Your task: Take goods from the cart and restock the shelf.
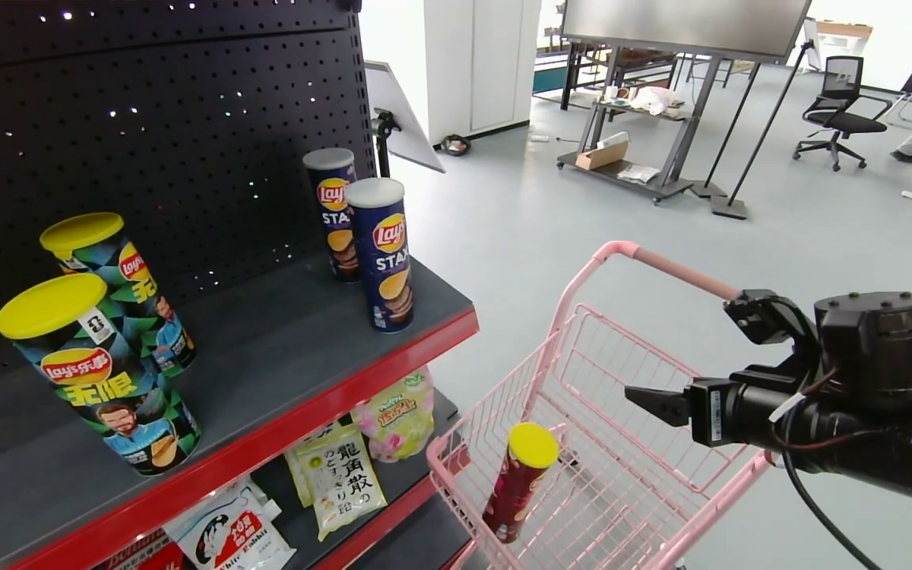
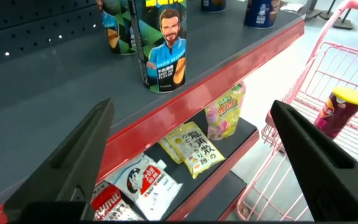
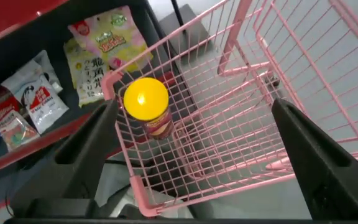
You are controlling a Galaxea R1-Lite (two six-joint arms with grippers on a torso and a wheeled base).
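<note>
Grey floor (image 1: 551,214) of an open room filled the upper right of the head view; the shelf (image 1: 282,372), black-backed and red-edged, took the left side, and the pink cart (image 1: 630,253) stood at lower centre just beside it; the right gripper (image 3: 192,109) hung over the cart with its jaws spread wide and nothing between them; the left gripper (image 2: 191,106), equally wide and empty, sat near the shelf's red edge; on the top board two yellow-lidded cans (image 1: 100,372) stood upright at the left and two blue cans (image 1: 381,253) at the centre, so restocking looked well advanced; one red can (image 1: 519,491) with a yellow lid leaned in the cart's near corner, apparently the last item left to grasp and place; snack bags (image 1: 341,483) lay on the lower board.
</note>
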